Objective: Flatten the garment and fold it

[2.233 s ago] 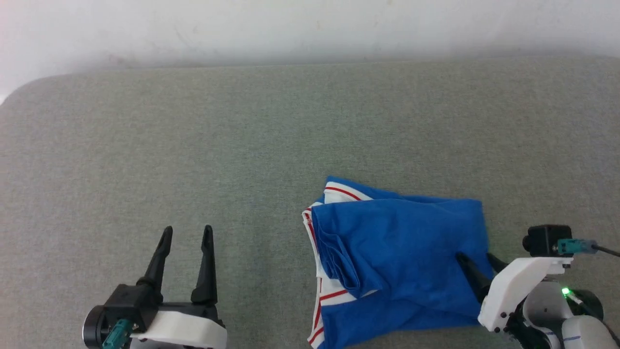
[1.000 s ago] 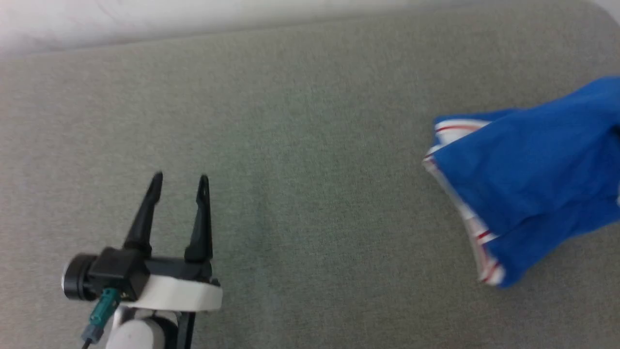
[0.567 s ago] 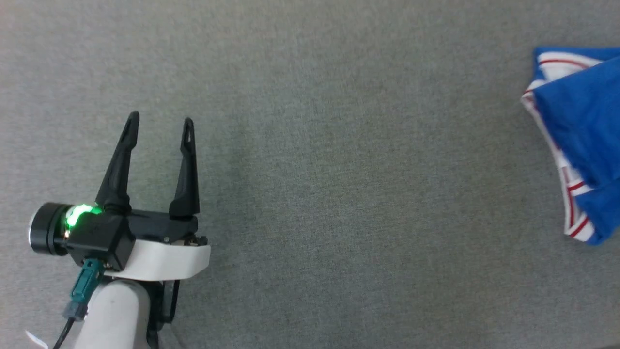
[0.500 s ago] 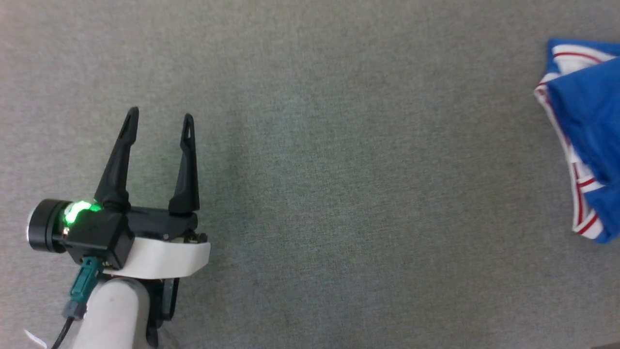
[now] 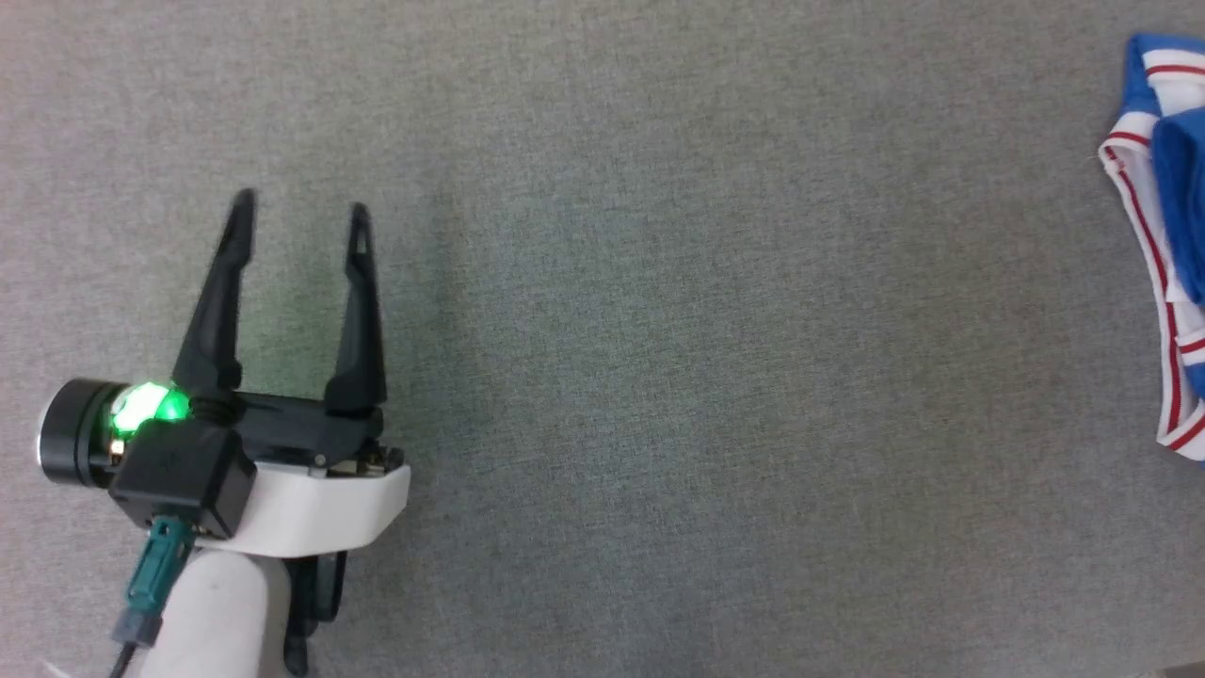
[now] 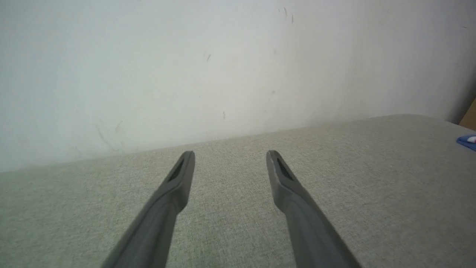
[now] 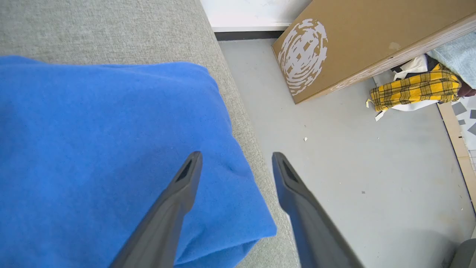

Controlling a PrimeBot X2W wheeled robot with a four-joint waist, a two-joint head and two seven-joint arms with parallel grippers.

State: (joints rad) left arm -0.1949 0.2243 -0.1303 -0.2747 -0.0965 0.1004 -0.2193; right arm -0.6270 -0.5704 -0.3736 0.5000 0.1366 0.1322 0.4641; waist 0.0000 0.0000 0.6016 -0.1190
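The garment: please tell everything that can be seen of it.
The garment is bright blue soft cloth, with white bands striped red showing at its left side in the head view. It lies folded over on itself, fairly flat, on the grey cushion, close to the cushion's edge. The open right pincer is over its corner; whether a finger touches it cannot be told.

Right claw (image 7: 236,155) opened off the garment (image 7: 93,149), garment now at the grey surface's (image 7: 111,29) edge
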